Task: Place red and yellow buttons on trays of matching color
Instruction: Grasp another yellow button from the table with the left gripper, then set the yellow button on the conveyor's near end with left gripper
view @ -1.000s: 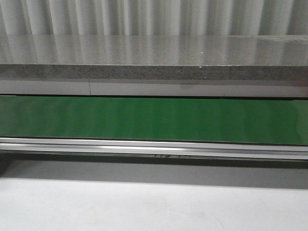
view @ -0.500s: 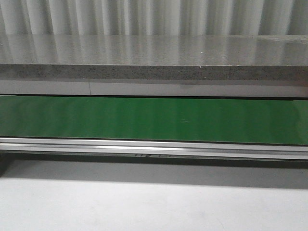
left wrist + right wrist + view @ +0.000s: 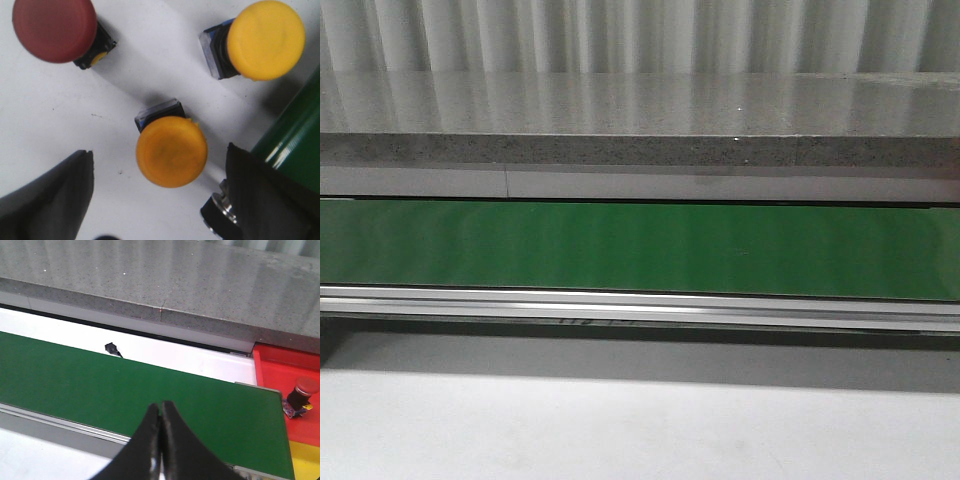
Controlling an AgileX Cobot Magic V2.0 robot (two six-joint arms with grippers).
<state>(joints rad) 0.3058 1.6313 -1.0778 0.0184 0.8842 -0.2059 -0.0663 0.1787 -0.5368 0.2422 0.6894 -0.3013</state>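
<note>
In the left wrist view, my left gripper is open above the white table, with an orange-yellow button between its two fingers, untouched. A second yellow button and a red button lie farther off on the table. In the right wrist view, my right gripper is shut and empty over the green belt. A red tray at the belt's end holds a red button, with a yellow tray beside it. Neither gripper shows in the front view.
The green conveyor belt runs across the front view, with a metal rail in front and a grey stone ledge behind. The belt's edge lies close to the left gripper. A small black part lies behind the belt.
The markings under the belt's front rail have shifted leftward in the front view. No arm or button shows there.
</note>
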